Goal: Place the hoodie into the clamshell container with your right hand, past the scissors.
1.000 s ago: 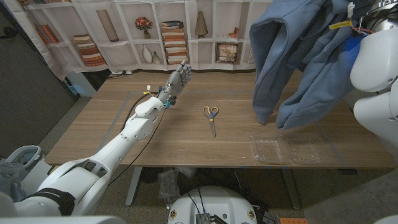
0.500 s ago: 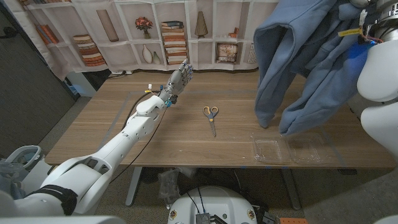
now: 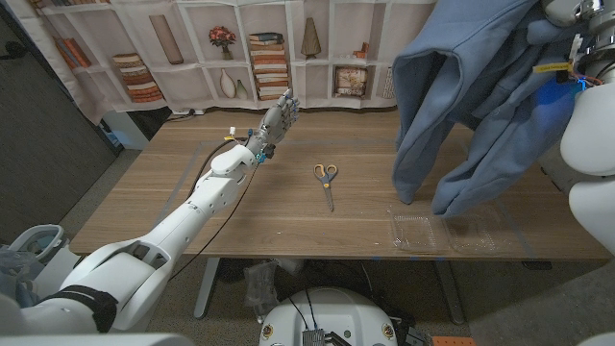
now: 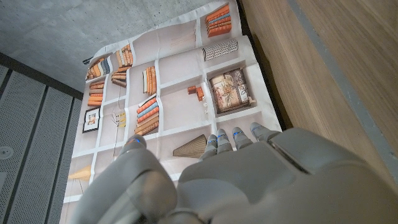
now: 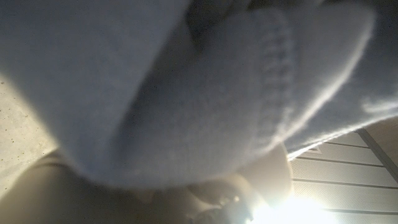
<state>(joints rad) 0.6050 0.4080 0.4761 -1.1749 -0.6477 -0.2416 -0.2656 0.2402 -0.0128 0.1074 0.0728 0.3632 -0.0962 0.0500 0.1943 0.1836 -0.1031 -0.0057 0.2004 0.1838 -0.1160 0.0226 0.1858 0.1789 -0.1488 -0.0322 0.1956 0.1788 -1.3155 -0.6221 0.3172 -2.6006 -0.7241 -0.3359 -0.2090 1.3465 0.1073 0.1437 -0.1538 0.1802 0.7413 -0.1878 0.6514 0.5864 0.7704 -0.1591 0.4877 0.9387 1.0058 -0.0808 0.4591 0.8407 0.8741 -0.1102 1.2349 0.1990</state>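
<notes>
Hoodie [image 3: 471, 106] hangs bunched from the right hand [image 3: 562, 12], gripped high over the table's right end, hem dangling just above the open clamshell container [image 3: 447, 231]. Left hand [image 3: 277, 120] holds nothing, fingers extended, just left of and behind the scissors [image 3: 327, 181]. Transport step looks nearly done; next move calls for lowering and bunching the fabric into the container.

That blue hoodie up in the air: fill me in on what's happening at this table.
The robot's right arm holds the blue hoodie high over the table's right side; the hand itself is hidden in the fabric. The hoodie's lower ends dangle just above the open clear clamshell container near the front edge. The scissors lie mid-table. The left hand waits open just left of and behind the scissors, holding nothing.
</notes>
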